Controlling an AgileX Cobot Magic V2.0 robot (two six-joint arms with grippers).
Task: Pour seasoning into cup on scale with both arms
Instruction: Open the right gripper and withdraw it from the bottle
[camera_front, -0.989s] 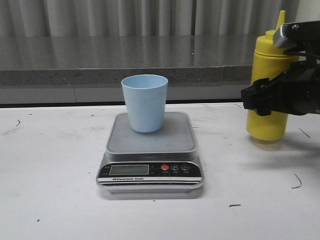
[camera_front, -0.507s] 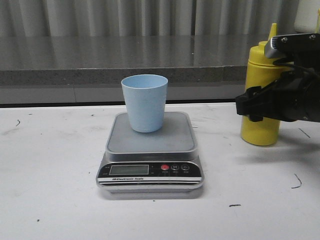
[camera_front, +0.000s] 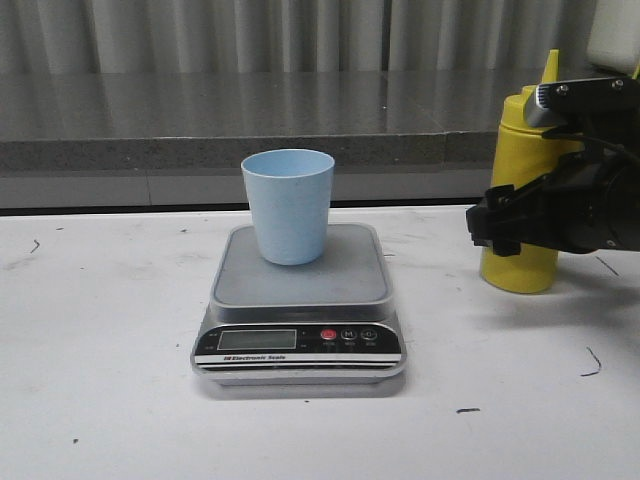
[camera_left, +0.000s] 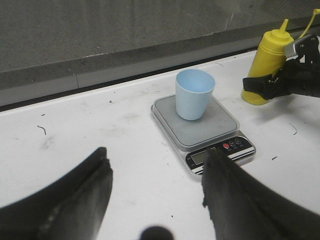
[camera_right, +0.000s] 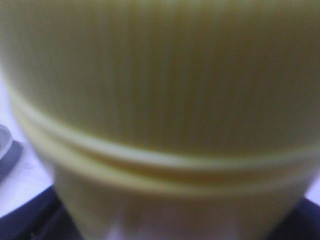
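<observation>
One seasoning bottle (camera_front: 520, 170) within right end effector (camera_front: 500, 225)

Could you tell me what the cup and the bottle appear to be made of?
Cup: likely plastic, matte pale blue, with a thin, even rim and no glare. Bottle: probably soft plastic, opaque yellow with a slight sheen; moulded ridges show in the right wrist view.

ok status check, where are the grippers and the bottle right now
Right gripper shut on the seasoning bottle, upright right of the scale. Left gripper open, empty, held back. Cup on scale, path clear.
</observation>
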